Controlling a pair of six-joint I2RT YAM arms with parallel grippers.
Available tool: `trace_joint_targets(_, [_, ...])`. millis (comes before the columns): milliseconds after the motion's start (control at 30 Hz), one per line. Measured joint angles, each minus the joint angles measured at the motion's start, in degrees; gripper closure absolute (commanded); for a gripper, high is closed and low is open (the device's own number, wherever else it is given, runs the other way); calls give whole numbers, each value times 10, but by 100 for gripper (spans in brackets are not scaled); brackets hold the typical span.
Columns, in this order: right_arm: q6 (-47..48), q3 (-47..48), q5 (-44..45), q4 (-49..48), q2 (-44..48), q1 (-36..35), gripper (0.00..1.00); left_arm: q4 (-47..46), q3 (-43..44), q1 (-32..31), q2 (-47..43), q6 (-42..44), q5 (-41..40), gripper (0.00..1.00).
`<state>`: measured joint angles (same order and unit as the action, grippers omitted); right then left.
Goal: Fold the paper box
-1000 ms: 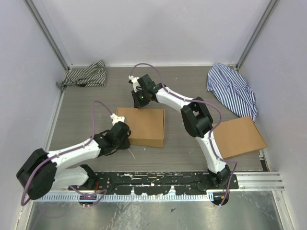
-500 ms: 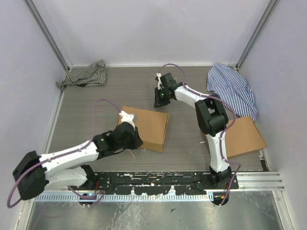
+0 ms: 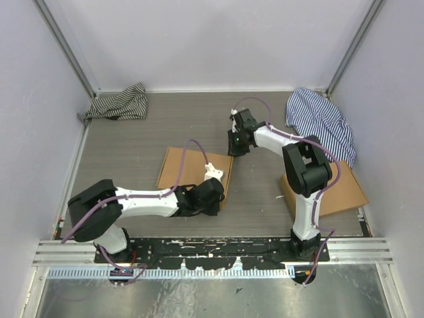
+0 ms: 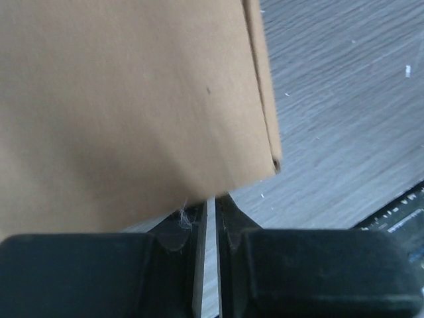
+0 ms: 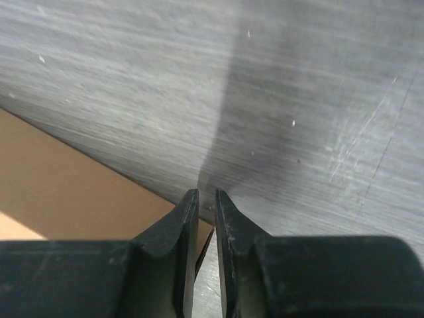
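Now we are working on the grey surface (image 3: 132, 146), where the paper box (image 3: 189, 169) is lying flat near the middle, its long axis running roughly left to right. Our left fingers (image 4: 185, 235) are sitting nearer, at the box's near right edge, pressed to a slit, gripping nothing we can see. Our right fingers (image 5: 179, 228), equally narrow and empty, are hovering just beyond its far right corner.
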<state>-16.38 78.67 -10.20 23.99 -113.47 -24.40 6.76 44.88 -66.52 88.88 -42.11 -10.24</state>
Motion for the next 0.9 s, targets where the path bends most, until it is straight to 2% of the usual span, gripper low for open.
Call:
trace_joint_targets(233, [19,-16,-12,-17,1,-10,78,6,27,-8,54,-4,-31,86])
trace_joint_targets(533, [41,19,-16,-65,1,-51,80,22,123,-12,134,-8,-57,87])
trace_joint_targets(900, [28,21,24,-39,9,-58,78,53,94,-11,88,-5,-78,84])
